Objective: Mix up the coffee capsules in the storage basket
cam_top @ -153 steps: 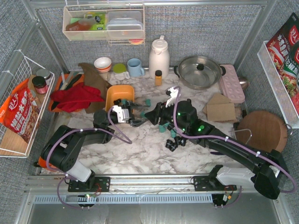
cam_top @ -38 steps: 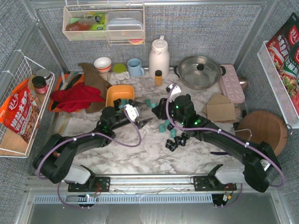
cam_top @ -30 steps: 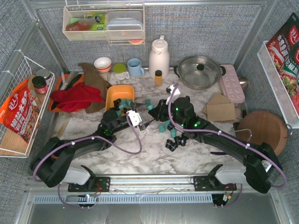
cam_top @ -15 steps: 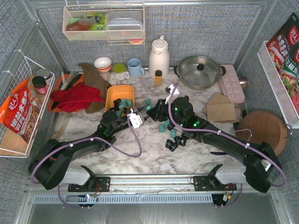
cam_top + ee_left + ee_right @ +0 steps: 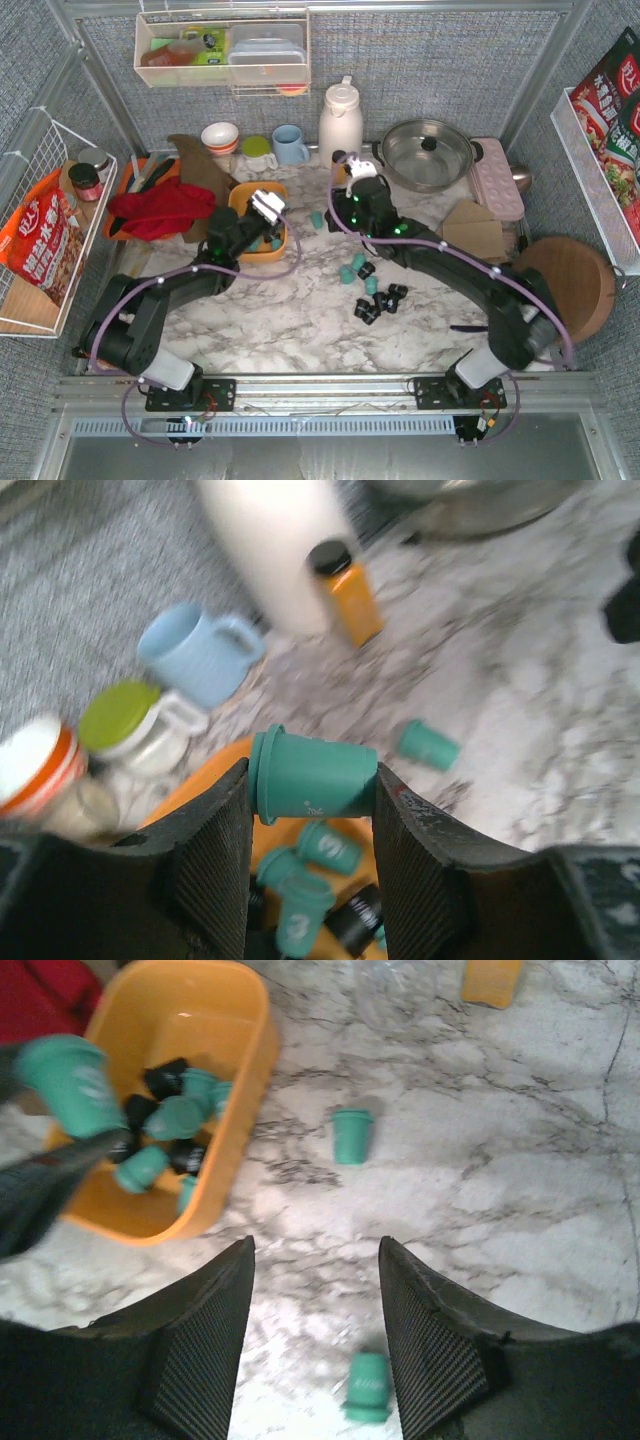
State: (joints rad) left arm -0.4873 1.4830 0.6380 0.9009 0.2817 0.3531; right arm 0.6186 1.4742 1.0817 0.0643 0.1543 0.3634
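Note:
The orange storage basket [image 5: 243, 198] sits left of centre with teal and black coffee capsules [image 5: 178, 1115] in it. My left gripper [image 5: 268, 212] hangs over the basket's right side, shut on a teal capsule [image 5: 312, 777] held sideways above the basket [image 5: 190, 790]. My right gripper [image 5: 350, 215] is open and empty above bare marble [image 5: 315, 1250], right of the basket [image 5: 240, 1090]. One loose teal capsule [image 5: 352, 1135] lies beyond it, another [image 5: 367, 1385] lies between its fingers below. More teal [image 5: 352, 266] and black capsules [image 5: 372, 306] lie scattered mid-table.
A white thermos [image 5: 340, 120], blue mug [image 5: 290, 143] and orange spice bottle [image 5: 339, 165] stand behind the basket. A lidded pot [image 5: 427, 152] and pink tray [image 5: 495, 175] are back right. Red cloth [image 5: 160, 210] lies left, cardboard [image 5: 472, 232] and a round board [image 5: 565, 280] right.
My left gripper has swung back and left from mid-table to over the basket, carrying the teal capsule. My right gripper has moved back and down, away from the loose capsules.

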